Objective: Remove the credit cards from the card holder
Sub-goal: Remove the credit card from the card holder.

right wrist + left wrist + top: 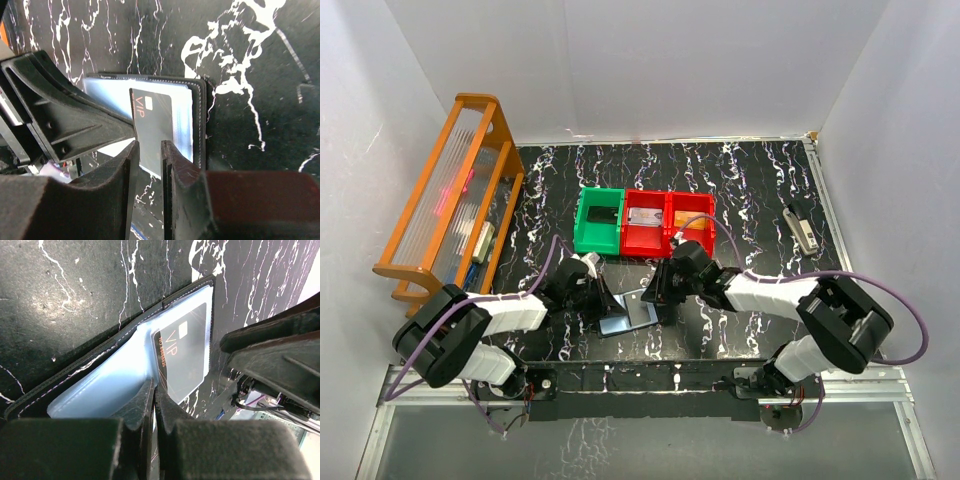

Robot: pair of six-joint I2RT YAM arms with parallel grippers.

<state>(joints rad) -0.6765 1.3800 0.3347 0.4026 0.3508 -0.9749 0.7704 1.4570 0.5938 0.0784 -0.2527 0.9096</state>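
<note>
**Card holder lying open between both arms**

The left gripper is pressing its fingers together at the holder's fold. The right gripper is standing slightly spread over the black VIP card on a light-blue panel. The holder is lying at 6 o'clock from the red bin.

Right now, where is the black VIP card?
Top view, front-centre: the black card lies in the open card holder's panel nearest the right pincer, short of the red bins.
</note>
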